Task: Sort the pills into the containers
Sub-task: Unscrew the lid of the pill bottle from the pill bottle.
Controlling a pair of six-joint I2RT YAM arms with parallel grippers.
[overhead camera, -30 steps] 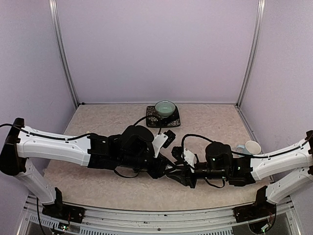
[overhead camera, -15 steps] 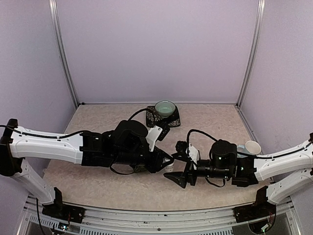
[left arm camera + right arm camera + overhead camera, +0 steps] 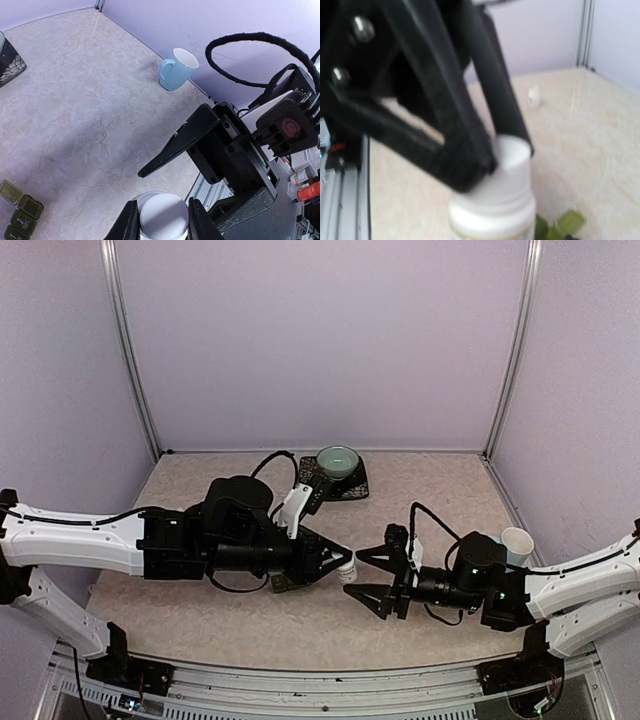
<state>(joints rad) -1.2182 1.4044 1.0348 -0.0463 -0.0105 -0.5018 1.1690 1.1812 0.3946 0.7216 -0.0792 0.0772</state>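
Gripping white bottle (image 3: 162,215): left gripper (image 3: 161,226).

No writing can be read anywhere in this scene. The dark green containers (image 3: 22,220) carry small raised marks on their lids, which are too tiny to make out. A round red badge (image 3: 289,127) sits on the black wrist housing (image 3: 302,142) opposite, its mark blurred. Beyond the table edge, a red-orange tag (image 3: 310,191) is cut off and illegible.
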